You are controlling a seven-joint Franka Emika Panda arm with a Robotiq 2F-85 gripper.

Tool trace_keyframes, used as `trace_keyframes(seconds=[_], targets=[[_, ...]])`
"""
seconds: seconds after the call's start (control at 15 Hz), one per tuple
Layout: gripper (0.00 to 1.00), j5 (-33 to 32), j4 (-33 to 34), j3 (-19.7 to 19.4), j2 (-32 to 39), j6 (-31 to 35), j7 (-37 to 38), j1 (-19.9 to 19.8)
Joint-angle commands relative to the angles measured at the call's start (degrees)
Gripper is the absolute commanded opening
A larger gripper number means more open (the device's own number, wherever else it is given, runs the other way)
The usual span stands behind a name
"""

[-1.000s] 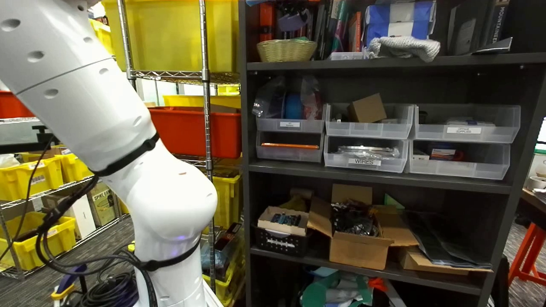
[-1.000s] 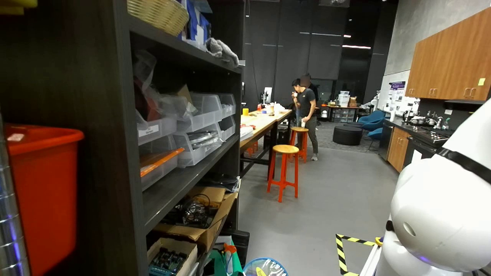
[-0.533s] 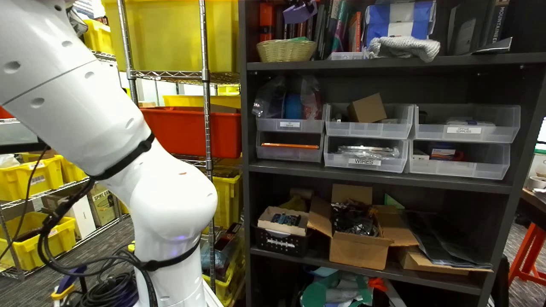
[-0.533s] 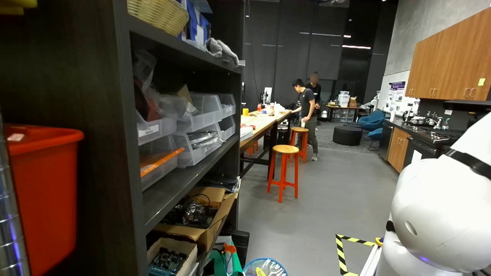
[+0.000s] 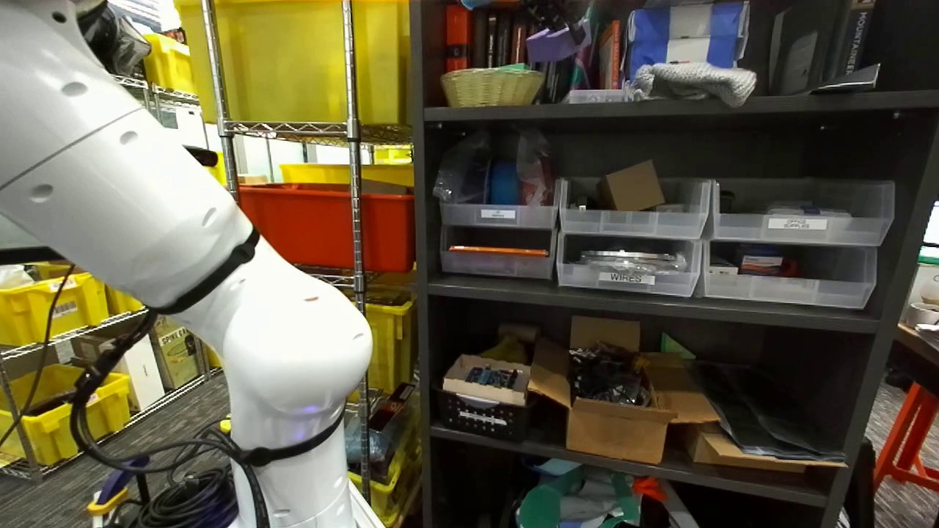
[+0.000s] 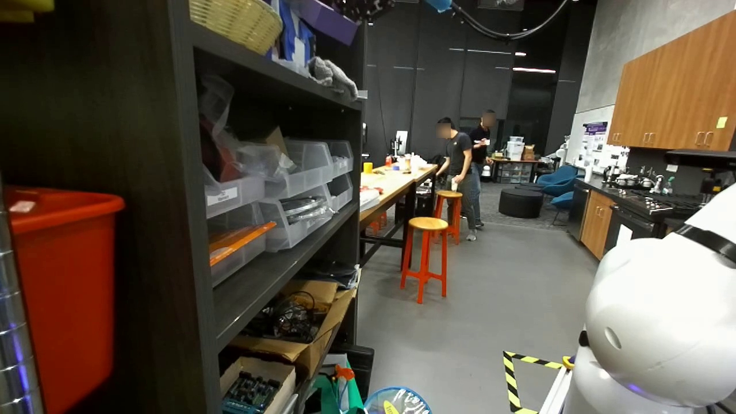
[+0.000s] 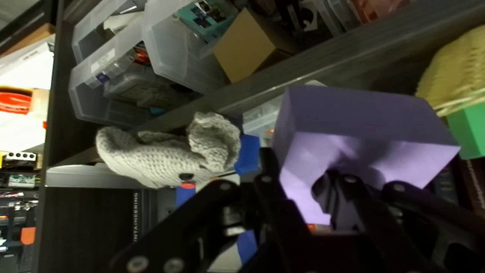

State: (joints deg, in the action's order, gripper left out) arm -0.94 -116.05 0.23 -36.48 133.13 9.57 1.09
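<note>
My gripper [image 7: 297, 170] is closed on a purple box [image 7: 363, 113] in the wrist view. One finger lies along the box's left side. The other reaches in front of or into its brightly lit face; which of these I cannot tell. In an exterior view the purple box [image 5: 554, 44] hangs before the books on the top shelf, right of the wicker basket [image 5: 493, 88], partly covered by the dark gripper [image 5: 556, 16]. Near the top edge of an exterior view, the purple box [image 6: 328, 20] shows again. A grey knitted item [image 7: 170, 151] lies left of the box in the wrist view.
The dark shelf unit [image 5: 653, 312] holds clear bins [image 5: 631, 253] and an open cardboard box [image 5: 616, 433] on lower levels. A blue and white box [image 5: 689, 33] stands on top. Left of it is a wire rack [image 5: 355, 169]. Two people stand by a long table [image 6: 397, 181].
In an exterior view the purple box has moved right, rising slightly and then lowering, while the arm leaned farther left. It has come into sight at the top of an exterior view, along with a cable.
</note>
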Motion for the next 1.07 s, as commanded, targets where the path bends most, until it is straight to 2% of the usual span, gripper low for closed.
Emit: trace_keyframes(seconds=[0.0, 0.47, 1.0], targets=[[0.07, 0.60, -5.39, -1.53, -2.63, 0.82, -2.39, -1.79], [0.07, -0.34, -11.24, -2.09, 0.37, 2.18, -3.34, -4.44], [0.07, -1.29, -11.56, -1.19, 8.05, 7.91, -1.65, -6.33]])
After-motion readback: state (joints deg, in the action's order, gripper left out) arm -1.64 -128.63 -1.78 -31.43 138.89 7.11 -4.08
